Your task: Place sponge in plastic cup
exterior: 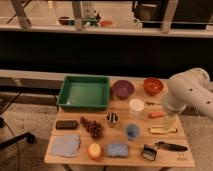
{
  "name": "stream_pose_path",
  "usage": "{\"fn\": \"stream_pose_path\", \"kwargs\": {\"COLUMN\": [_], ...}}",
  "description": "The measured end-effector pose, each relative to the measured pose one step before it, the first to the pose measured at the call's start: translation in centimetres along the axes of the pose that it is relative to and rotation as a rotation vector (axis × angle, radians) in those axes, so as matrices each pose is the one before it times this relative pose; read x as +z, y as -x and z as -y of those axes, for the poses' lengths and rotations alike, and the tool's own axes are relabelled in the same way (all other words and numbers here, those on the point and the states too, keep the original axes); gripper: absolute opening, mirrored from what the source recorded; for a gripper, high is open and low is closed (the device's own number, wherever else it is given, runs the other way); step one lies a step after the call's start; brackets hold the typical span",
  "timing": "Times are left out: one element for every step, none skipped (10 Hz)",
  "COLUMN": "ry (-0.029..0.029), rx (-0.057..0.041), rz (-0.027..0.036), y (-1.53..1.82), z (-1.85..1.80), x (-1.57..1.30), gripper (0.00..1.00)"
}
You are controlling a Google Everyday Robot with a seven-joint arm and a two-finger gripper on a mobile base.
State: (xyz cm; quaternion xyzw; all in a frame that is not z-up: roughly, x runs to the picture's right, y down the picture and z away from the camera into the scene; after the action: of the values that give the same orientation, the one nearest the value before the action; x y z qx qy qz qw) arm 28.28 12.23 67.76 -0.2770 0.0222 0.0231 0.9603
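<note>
The sponge, a small blue-grey pad, lies near the table's front edge. The light-blue plastic cup stands upright just behind it and slightly to the right, apart from it. My white arm hangs over the right end of the table. The gripper points down below it, over the right side, well right of the cup and the sponge. It holds nothing that I can see.
The wooden table also holds a green tray, purple bowl, orange bowl, white cup, metal cup, grapes, dark block, blue-grey cloth, a round fruit, a carrot and black tools.
</note>
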Motion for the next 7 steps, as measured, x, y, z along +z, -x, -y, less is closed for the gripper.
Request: {"fn": "stream_pose_path", "kwargs": {"ry": [-0.00816,-0.00366,-0.00382,-0.00023,0.00692,0.00747,0.01030], "rx": [-0.01789,-0.01166,-0.01557,-0.02233,-0.03010,-0.01148,-0.02024], "rz": [0.00471,0.00179,0.00127,0.00388,0.01517,0.00783,0.01123], "y": [1.171,0.526,0.774,1.157,1.793,0.746,0.781], "z": [-0.673,-0.465,-0.734,-0.732,-0.968,-0.633,-0.801], "x": [0.047,0.070,0.034,0.035,-0.032,0.004,-0.032], "gripper": [0.80,0.80,0.80,0.80,0.80,0.80,0.80]}}
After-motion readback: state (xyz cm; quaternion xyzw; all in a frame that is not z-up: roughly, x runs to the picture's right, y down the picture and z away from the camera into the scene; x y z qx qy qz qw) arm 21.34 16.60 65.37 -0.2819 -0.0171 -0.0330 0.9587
